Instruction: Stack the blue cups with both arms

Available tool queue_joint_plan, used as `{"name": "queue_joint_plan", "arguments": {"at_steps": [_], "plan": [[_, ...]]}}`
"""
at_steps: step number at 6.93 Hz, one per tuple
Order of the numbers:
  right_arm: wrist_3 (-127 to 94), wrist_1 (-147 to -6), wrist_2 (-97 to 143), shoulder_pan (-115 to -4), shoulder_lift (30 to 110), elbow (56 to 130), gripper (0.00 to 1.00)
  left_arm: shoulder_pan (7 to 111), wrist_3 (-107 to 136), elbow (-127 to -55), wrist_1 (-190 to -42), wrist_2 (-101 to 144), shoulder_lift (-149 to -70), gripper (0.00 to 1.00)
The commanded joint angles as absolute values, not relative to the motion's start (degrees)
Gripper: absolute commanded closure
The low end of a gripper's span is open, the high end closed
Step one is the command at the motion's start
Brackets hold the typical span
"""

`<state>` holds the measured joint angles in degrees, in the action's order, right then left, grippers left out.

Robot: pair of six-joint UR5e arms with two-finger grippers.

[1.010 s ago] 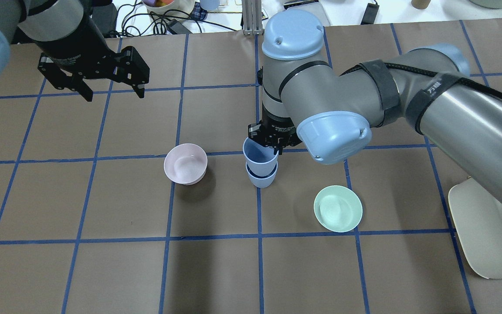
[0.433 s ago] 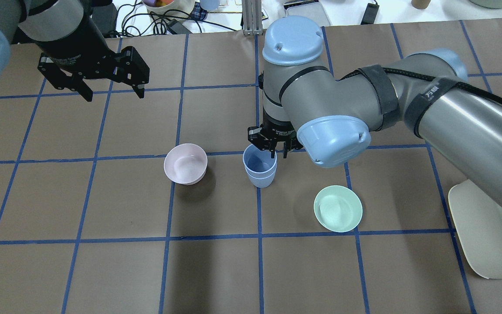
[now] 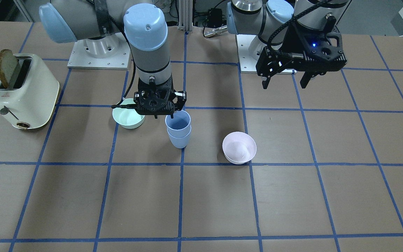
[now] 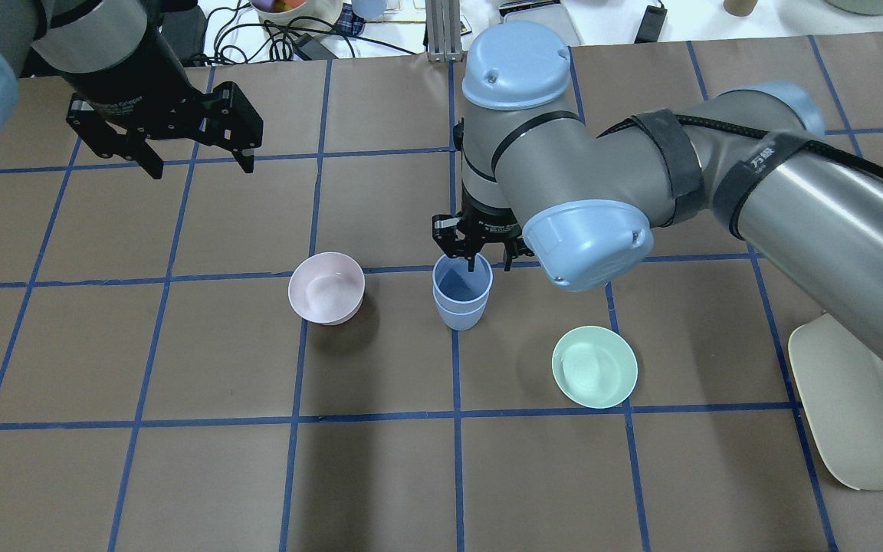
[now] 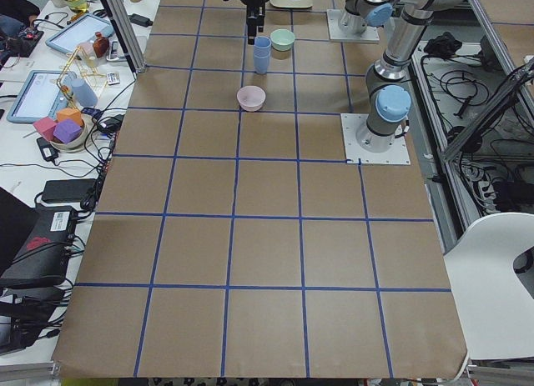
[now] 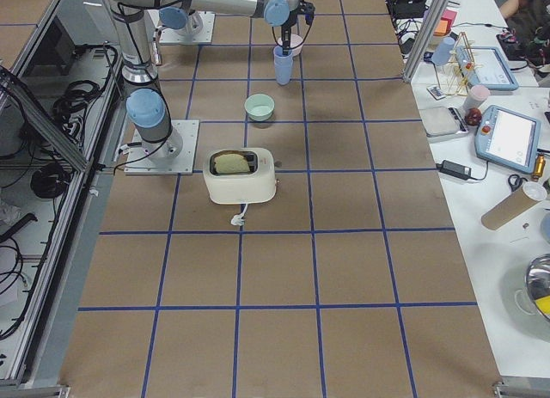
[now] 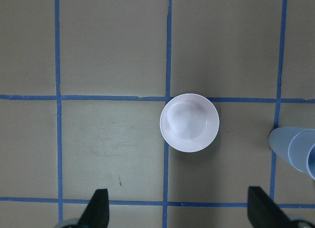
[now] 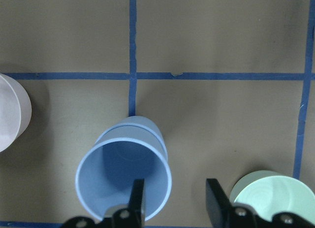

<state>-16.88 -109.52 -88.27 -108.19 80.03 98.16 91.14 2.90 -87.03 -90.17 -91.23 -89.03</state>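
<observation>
The two blue cups stand nested, the upper cup inside the lower cup, near the table's middle; they also show in the front view and the right wrist view. My right gripper is open just above the upper cup's far rim. In the right wrist view one finger is over the cup's inside and the other finger is outside, neither pressing the wall. My left gripper is open and empty, high at the far left, above the pink bowl.
The pink bowl sits left of the cups and the mint-green bowl to their front right. A cream toaster with a bread slice stands at the robot's right end of the table.
The upper cup dropped from my right gripper's hold and now sits deep in the lower cup. The right gripper opened and shifted slightly. The left arm has not moved.
</observation>
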Motion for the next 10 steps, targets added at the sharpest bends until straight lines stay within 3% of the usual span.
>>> {"name": "queue_joint_plan", "arguments": {"at_steps": [1, 2, 4, 8, 10], "plan": [[-8.5, -108.5, -89.7, -100.0, 81.5, 97.0, 0.36, 91.1, 2.9, -87.0, -90.2, -91.2, -89.0, 0.0], [-5.0, -106.3, -91.5, -96.1, 81.7, 94.3, 0.34, 91.1, 2.9, -87.0, -90.2, -91.1, -89.0, 0.0], [-1.9, -88.9, -92.0, -92.6, 82.0, 80.9, 0.33, 91.1, 2.9, -87.1, -90.1, -91.1, -89.1, 0.0], [-0.4, -89.6, -91.9, -87.7, 83.1, 79.6, 0.0, 91.1, 2.9, -87.1, -90.1, -91.0, -89.1, 0.0], [-0.4, -89.6, -91.8, -87.5, 83.4, 79.5, 0.0, 91.1, 2.9, -87.1, -90.1, -90.9, -89.2, 0.0]]}}
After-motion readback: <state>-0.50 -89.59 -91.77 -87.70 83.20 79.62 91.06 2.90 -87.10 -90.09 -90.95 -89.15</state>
